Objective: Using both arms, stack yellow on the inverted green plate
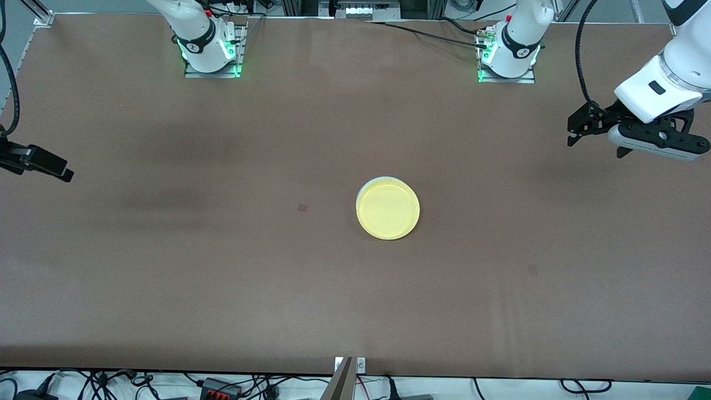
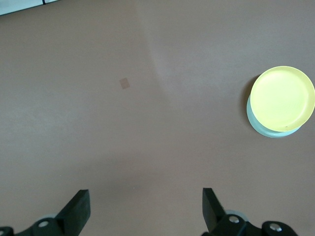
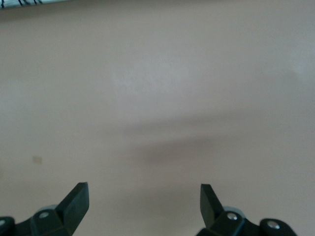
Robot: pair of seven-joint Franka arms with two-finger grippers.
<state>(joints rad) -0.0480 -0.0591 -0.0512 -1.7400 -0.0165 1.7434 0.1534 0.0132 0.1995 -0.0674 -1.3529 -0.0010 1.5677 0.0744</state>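
Item 1. Surface (image 1: 222, 278): brown, flat, covering nearly the whole front view; a small darker square mark (image 1: 303, 208) lay on it a little toward the right arm's end from the plates, and showed also in the left wrist view (image 2: 125, 83).

Item 2. Yellow plate (image 1: 388, 210): round, shallow, pale yellow, near the middle of the surface. It sat on top of the green plate, slightly offset from it, touching it. In the left wrist view (image 2: 283, 98) it covered most of the plate beneath.

Item 3. Green plate (image 1: 381, 179): pale mint, under the yellow plate, resting on the surface. Only a thin crescent of its edge showed, on the side farther from the front camera; in the left wrist view (image 2: 268, 132) the crescent was a little wider. Whether it lay inverted could not be told.

Item 4. Right gripper (image 1: 53, 165): black, in the air over the right arm's end of the surface, well apart from the plates. Fingers (image 3: 76, 199) spread wide, holding nothing.

Item 5. Left gripper (image 1: 577, 130): black, on a white wrist, in the air over the left arm's end of the surface, well apart from the plates. Fingers (image 2: 78, 209) spread wide, holding nothing.
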